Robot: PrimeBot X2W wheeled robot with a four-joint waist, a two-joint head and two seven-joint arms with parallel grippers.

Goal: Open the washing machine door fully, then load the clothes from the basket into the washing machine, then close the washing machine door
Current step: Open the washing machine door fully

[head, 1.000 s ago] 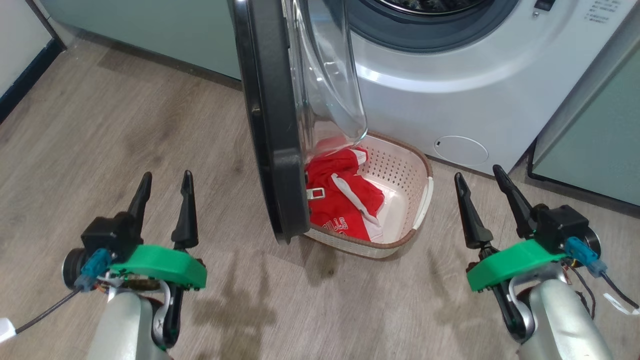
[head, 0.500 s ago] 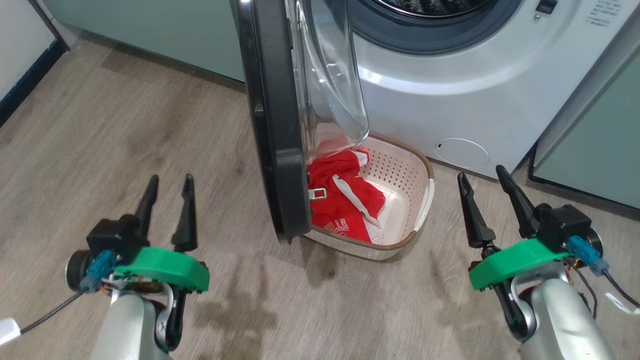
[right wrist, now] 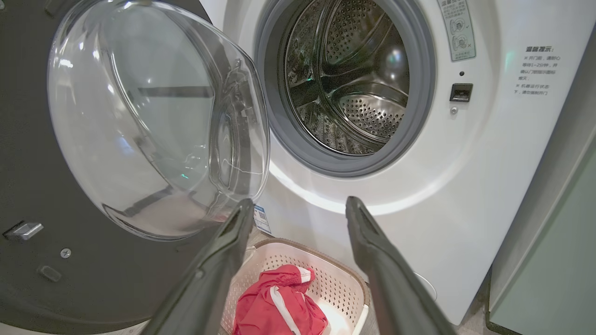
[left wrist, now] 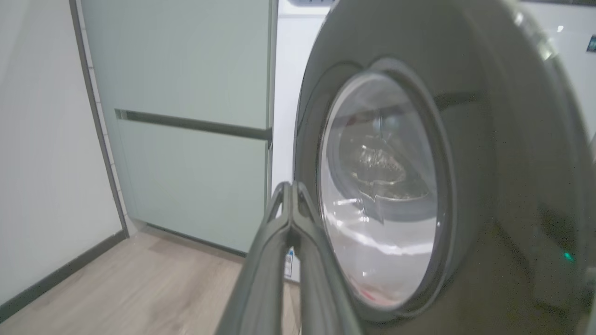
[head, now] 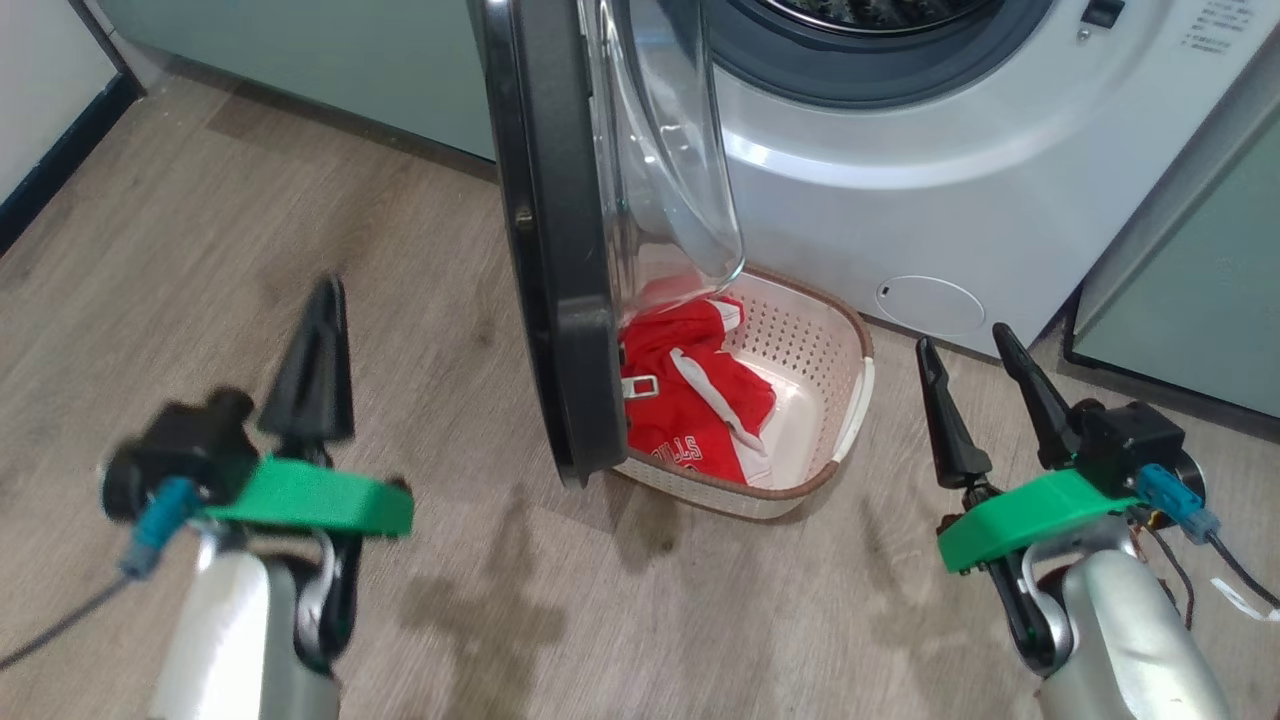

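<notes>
Head view shows the washing machine door (head: 555,250) standing edge-on, roughly half swung. Its lower rim overhangs the near-left part of the basket (head: 858,400), which sits on the floor just in front of the washing machine (head: 900,220). The red clothes (head: 690,400) are bunched in the basket's left half. The left gripper (head: 322,320) is clenched on nothing, its fingers pressed into one blade, left of the door and apart from it, facing its outer side. The right gripper (head: 962,342) hangs released, right of the basket.

The door probably has to swing wider to the left before loading. Contact is best made low on the black rim, not on the glass bowl (head: 670,150). A slow, steady sweep about the hinge, clear of the basket, would avoid dragging it.
</notes>
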